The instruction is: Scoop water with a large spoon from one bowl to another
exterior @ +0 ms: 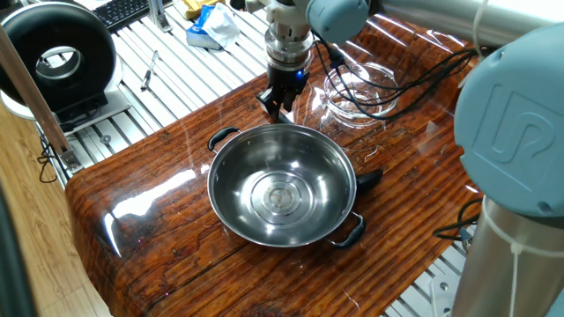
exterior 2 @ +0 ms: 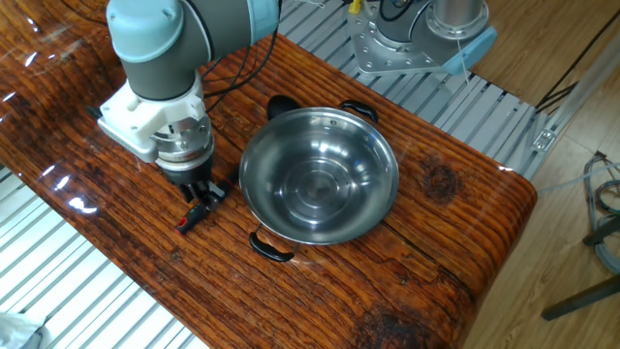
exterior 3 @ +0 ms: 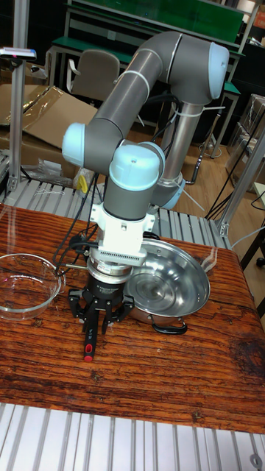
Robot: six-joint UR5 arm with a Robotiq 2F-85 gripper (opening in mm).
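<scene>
The large spoon, a black ladle, lies flat on the table under the edge of the steel bowl (exterior: pixel 236 180). Its long handle (exterior 2: pixel 192 217) sticks out on one side and its scoop head (exterior: pixel 371 178) on the other. My gripper (exterior 2: pixel 201 194) is down over the handle near its red-tipped end, open, with one finger on each side of it. In the tall view the gripper (exterior 3: pixel 94 318) stands just left of the steel bowl (exterior 3: pixel 180 283). The small glass bowl (exterior: pixel 357 92) sits behind the gripper. I cannot make out water in either bowl.
The wooden tabletop (exterior: pixel 159 220) is glossy and ends in rounded edges, with slatted metal framing around it. A black round device (exterior: pixel 57 62), a keyboard and loose items lie beyond the far edge. Cables (exterior: pixel 414 75) hang across the glass bowl.
</scene>
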